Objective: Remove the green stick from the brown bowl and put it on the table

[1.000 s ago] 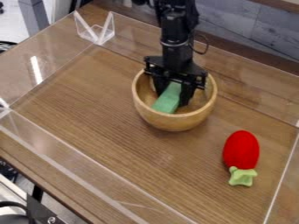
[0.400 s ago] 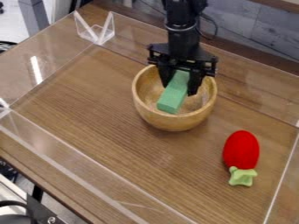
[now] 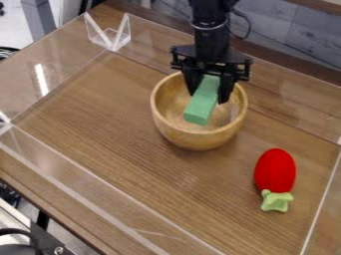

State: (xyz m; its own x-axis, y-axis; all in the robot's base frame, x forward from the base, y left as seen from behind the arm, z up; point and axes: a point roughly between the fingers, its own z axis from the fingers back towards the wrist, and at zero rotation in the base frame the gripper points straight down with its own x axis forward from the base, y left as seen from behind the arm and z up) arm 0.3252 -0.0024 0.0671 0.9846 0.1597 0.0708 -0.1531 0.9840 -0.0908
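Gripper (image 3: 209, 88) points straight down, jaws closed on the upper end of the green stick (image 3: 202, 105). Stick hangs tilted over the brown bowl (image 3: 197, 131), lower end inside it. Red strawberry toy (image 3: 276, 172) lies on the table (image 3: 120, 149) at four o'clock of the bowl.

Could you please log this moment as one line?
hand: shut on green stick | stick: above brown bowl, tilted | table: not reached

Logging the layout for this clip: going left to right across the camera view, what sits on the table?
Clear plastic stand at the back left → brown bowl → red strawberry toy. The green stick and the gripper holding it overlap the bowl, so they are left out.
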